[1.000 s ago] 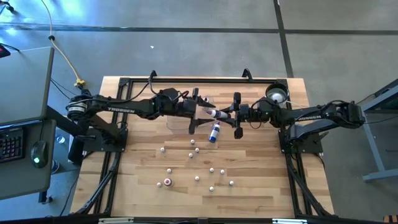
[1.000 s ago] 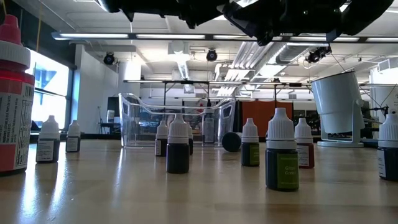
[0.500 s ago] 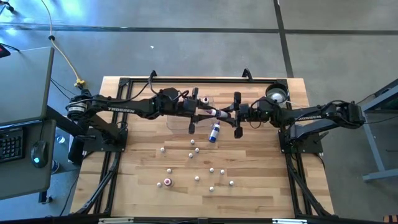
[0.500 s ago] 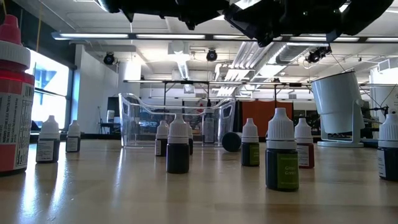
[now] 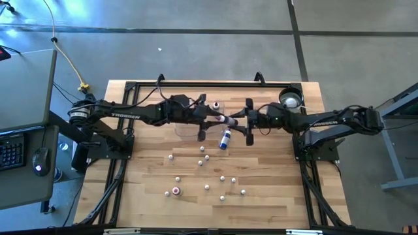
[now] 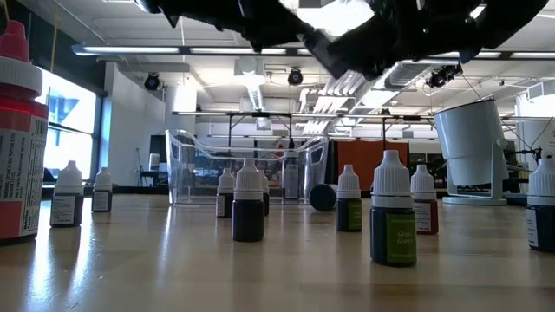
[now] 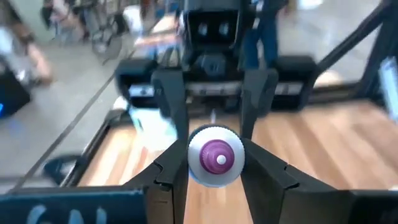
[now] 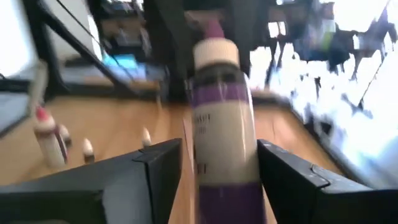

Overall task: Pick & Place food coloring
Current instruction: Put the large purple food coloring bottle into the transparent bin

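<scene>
**A:** What surrounds the two tools?

**B:** Both meet above the far middle of the wooden table (image 5: 144, 189). Directly below the left tool (image 5: 210, 119) sits a clear plastic tray (image 6: 243, 165). Just beside it, on the near side, a blue-and-white bottle (image 5: 225, 138) lies on the table. Behind the right tool (image 5: 249, 122), near the table's far right corner, stands a white cup-like object (image 5: 289, 99). Nothing stands between the two tools except the bottle they share.

**A:** And the food coloring?

**B:** One purple-labelled bottle (image 8: 222, 118) hangs in the air between the tools. The left tool's fingers (image 7: 171, 112) are clamped on it; its whitish cap with a purple centre faces that wrist camera. The right tool's fingers (image 8: 143, 180) stand apart on either side of the bottle's base, with a visible gap to each. The rest of the small bottles (image 5: 208, 177) stand scattered on the table nearer the front, well apart from both tools; one has a red cap (image 5: 176, 190).

**A:** Anything hard to make out?

**B:** In the low view the arms are only dark shapes cut off at the top, and the held bottle is not visible there.
</scene>
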You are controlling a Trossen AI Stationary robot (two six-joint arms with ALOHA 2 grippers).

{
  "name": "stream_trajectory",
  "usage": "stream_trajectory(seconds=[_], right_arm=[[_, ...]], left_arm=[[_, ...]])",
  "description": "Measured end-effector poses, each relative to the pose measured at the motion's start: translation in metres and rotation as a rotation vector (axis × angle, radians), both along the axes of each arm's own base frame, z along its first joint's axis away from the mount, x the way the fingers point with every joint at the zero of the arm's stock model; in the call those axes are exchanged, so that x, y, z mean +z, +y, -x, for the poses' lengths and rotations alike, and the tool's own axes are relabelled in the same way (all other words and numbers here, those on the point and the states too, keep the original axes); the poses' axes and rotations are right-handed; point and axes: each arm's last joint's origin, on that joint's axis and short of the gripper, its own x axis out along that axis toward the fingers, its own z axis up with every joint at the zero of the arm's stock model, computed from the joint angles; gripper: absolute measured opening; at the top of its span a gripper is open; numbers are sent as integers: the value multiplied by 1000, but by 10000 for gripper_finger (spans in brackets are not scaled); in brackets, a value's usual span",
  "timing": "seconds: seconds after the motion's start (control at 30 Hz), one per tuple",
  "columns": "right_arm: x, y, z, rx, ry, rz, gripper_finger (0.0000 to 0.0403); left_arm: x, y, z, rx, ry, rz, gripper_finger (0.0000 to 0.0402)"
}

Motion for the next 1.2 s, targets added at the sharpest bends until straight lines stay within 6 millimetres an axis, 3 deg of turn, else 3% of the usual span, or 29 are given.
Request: stream_trajectory(seconds=[0.27,0.57,0.93,1.2], right_arm=[[-32,-1,13,-142,352,-104,197],[-30,-1,12,-147,334,-101,197],[-30,-1,12,-147,336,-101,197],[-30,-1,13,-145,340,-96,197]], left_arm=[[-18,17,11,280,217,-10,112],[-46,65,10,286,305,238,112],[-37,76,-32,262,584,237,113],[-67,85,-53,322,627,256,113]])
